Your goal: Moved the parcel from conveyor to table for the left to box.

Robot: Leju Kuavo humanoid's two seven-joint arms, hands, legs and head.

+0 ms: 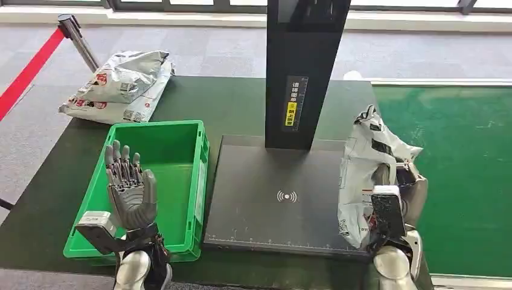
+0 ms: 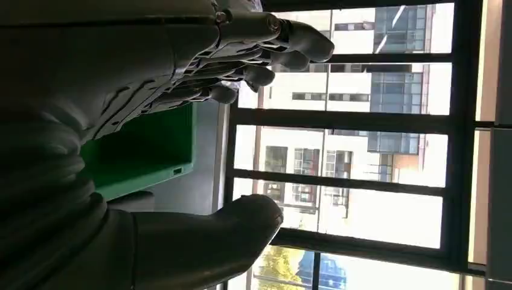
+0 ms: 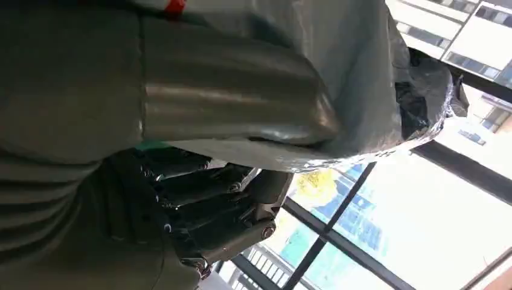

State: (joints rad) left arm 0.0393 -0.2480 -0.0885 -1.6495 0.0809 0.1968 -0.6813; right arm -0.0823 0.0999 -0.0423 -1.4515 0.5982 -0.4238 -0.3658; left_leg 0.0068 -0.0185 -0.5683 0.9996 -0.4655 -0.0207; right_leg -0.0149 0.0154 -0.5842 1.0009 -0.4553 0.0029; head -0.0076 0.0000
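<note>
One grey parcel point(image 1: 366, 175) stands upright in the right hand point(image 1: 403, 193), gripped at the scanner plate's point(image 1: 272, 205) right edge, beside the conveyor point(image 1: 459, 169). Two more parcels point(image 1: 121, 84) lie at the desk's point(image 1: 235, 103) far-left corner. The left hand point(image 1: 128, 187), fingers spread and holding nothing, hovers over one green box point(image 1: 181, 151).

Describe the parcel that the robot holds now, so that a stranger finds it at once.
Start at the tall black column on the dark scanner plate. At the plate's right edge, the right hand grips a crumpled grey-white parcel upright. The other parcels lie flat, far left.
</note>
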